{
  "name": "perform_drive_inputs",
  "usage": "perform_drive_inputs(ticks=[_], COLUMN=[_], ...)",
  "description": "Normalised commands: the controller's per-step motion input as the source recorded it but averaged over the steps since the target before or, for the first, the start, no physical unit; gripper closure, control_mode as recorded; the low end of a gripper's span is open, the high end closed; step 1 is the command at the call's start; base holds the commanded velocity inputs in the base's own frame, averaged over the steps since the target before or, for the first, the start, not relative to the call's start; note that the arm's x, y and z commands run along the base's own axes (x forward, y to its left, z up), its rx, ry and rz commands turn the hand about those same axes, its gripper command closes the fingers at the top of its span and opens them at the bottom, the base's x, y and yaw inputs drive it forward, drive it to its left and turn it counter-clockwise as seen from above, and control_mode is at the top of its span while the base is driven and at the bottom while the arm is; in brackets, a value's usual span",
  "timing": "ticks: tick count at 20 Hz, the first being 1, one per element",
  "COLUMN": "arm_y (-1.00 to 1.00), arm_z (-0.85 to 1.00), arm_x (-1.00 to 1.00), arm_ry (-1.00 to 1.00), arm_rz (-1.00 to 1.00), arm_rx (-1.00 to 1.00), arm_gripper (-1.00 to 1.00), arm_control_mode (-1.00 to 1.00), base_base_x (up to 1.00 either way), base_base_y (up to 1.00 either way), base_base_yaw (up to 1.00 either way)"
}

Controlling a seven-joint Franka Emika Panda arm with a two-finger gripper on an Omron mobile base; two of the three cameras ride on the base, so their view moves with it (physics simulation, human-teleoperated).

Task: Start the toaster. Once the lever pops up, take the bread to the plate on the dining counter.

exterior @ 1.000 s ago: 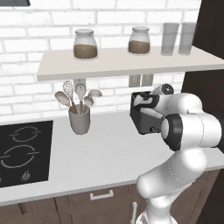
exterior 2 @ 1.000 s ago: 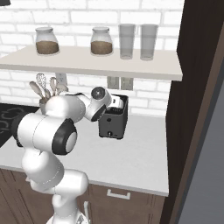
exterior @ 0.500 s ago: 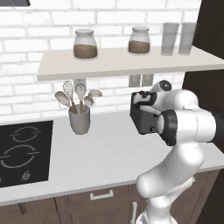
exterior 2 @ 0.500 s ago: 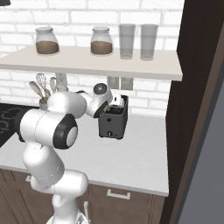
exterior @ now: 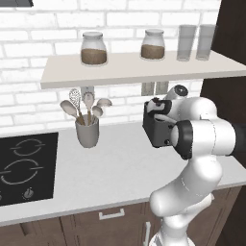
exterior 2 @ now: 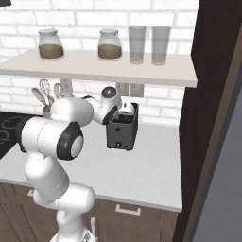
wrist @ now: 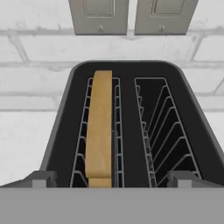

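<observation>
seen through the hand camera, the gripper point(wrist: 112, 178) hangs straight over the toaster point(wrist: 65, 113), jaws spread wide and holding nothing, one fingertip point(wrist: 40, 178) at each side of the toaster's near end. left of the gripper's centre line, the bread point(wrist: 99, 131) stands on edge in the left slot, its top showing above the wire rack. the right slot point(wrist: 164, 131) has only its wire rack. beyond the toaster, two grey light switches point(wrist: 131, 15) sit on the white brick wall. from the base cameras, the toaster point(exterior 2: 124, 128) stands on the pale worktop point(exterior 2: 142, 170) under the shelf point(exterior 2: 94, 68), with the hand just above its top.
</observation>
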Motion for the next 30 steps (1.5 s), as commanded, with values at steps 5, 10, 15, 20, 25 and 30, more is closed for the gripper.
perform_drive_inputs(ticks=[5, 10, 15, 20, 25, 30], arm_y=[0.00, 0.01, 0.00, 0.02, 0.06, 0.06], arm_z=[0.00, 0.00, 0.00, 0.00, 0.00, 0.00], arm_x=[0.01, 0.00, 0.01, 0.05, 0.04, 0.02], arm_ry=[0.02, 0.02, 0.01, 0.02, 0.03, 0.03], arm_rz=[0.00, 0.00, 0.00, 0.00, 0.00, 0.00], arm_rx=[0.00, 0.00, 0.00, 0.00, 0.00, 0.00], arm_gripper=[-1.00, -1.00, -1.00, -1.00, -1.00, -1.00], arm_control_mode=[-1.00, -1.00, -1.00, -1.00, -1.00, -1.00], base_base_x=[0.00, 0.00, 0.00, 0.00, 0.00, 0.00], base_base_y=[0.00, 0.00, 0.00, 0.00, 0.00, 0.00], base_base_yaw=[0.00, 0.00, 0.00, 0.00, 0.00, 0.00])
